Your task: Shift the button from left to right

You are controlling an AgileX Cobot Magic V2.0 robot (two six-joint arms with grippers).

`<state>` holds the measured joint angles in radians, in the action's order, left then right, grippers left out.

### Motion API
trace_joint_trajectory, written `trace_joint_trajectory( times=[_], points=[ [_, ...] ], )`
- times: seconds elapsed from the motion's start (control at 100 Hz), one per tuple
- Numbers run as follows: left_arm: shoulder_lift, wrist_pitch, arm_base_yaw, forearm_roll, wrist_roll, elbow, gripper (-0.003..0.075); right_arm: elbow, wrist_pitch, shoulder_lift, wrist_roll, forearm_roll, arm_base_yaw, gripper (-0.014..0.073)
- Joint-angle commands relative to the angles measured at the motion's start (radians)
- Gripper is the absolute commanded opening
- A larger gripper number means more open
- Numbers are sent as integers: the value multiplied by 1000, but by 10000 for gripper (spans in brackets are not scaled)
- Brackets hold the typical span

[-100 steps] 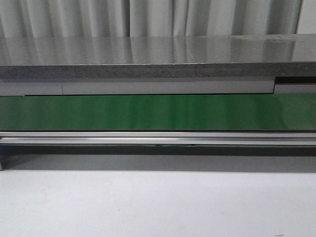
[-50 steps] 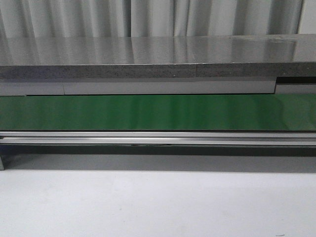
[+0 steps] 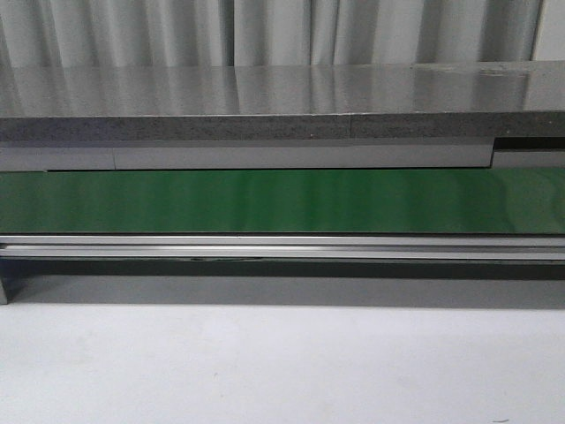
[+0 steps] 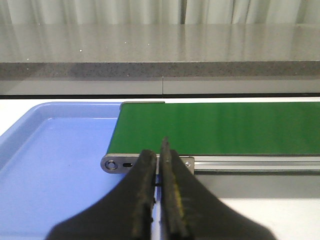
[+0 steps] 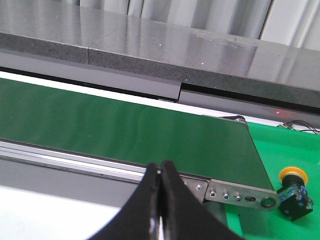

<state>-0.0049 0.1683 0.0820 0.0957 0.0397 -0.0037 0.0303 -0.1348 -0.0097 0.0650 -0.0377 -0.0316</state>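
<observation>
We see the button (image 5: pixel 294 189) only in the right wrist view: it lies on its side on a green mat (image 5: pixel 295 150), just beyond the right end of the green belt (image 5: pixel 125 132), near the metal end bracket (image 5: pixel 240 192). Its yellow cap points up and away, and its black body is low at the edge of the picture. In the front view no button is visible on the belt.

Our right hand (image 5: pixel 159 200) is pressed together and holds nothing; it hovers before the belt rail, apart from the button. Our left hand (image 4: pixel 159 200) is also pressed together and empty, above the near edge of a blue tray (image 4: pixel 45 165) that appears empty, at the left end of the belt.

We judge that the button has already reached the right side, so the carrying step seems finished or nearly finished. If one more button must be moved, the next move asks the left hand to spread its fingers and find one on the left; from these pictures we cannot see any there.
</observation>
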Motion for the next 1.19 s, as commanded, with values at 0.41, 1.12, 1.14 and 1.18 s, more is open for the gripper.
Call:
trace_joint_trajectory(
  times=[0.41,1.12,1.14,1.18],
  points=[
    [-36,-175,-8,-4,12,42,5,0,89,-15,2,-14,7,-122],
    [-36,-175,-8,-4,12,42,5,0,89,-15,2,-14,7,-122],
    [-36,-175,-8,-4,12,42,5,0,89,-15,2,-14,7,-122],
    [-36,-175,-8,-4,12,42,5,0,89,-15,2,-14,7,-122]
  ],
)
